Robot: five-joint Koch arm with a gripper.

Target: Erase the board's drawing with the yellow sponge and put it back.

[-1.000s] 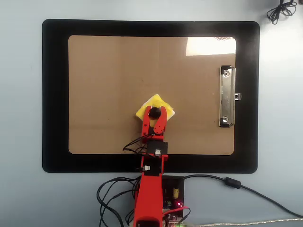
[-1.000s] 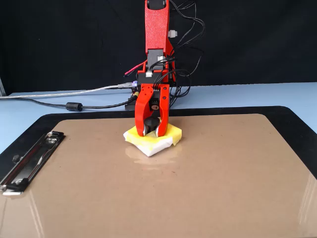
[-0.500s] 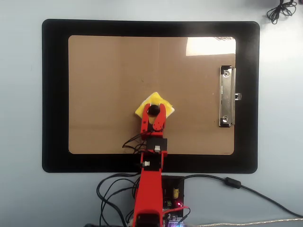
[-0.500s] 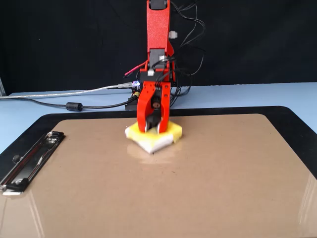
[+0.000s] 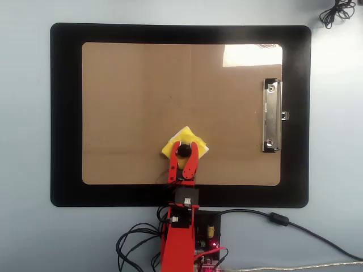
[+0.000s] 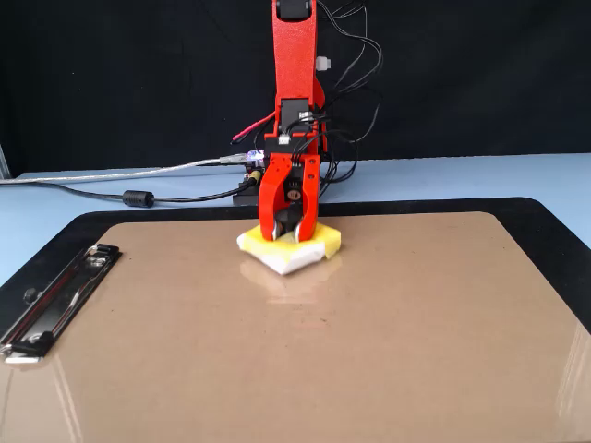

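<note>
The brown board (image 5: 136, 102) (image 6: 388, 341) lies on a black mat, its silver clip (image 5: 272, 116) (image 6: 55, 300) at the right in the overhead view. The yellow sponge (image 5: 195, 142) (image 6: 327, 240) rests flat on the board near its lower middle edge in the overhead view. My red gripper (image 5: 183, 151) (image 6: 289, 235) stands over the sponge, its two fingers shut around the black knob (image 5: 183, 151). No drawing shows on the board's bare surface; whether one lies under the sponge cannot be told.
The black mat (image 5: 65, 113) (image 6: 554, 221) surrounds the board on the pale blue table. The arm's base (image 5: 198, 238) with tangled wires and a grey cable (image 5: 283, 222) (image 6: 138, 197) sits by the mat's near edge. A small cable coil (image 5: 334, 12) lies at the overhead view's top right.
The gripper has drawn the sponge back toward the arm's base, downward in the overhead view. The arm has pulled in; the grip on the knob is unchanged.
</note>
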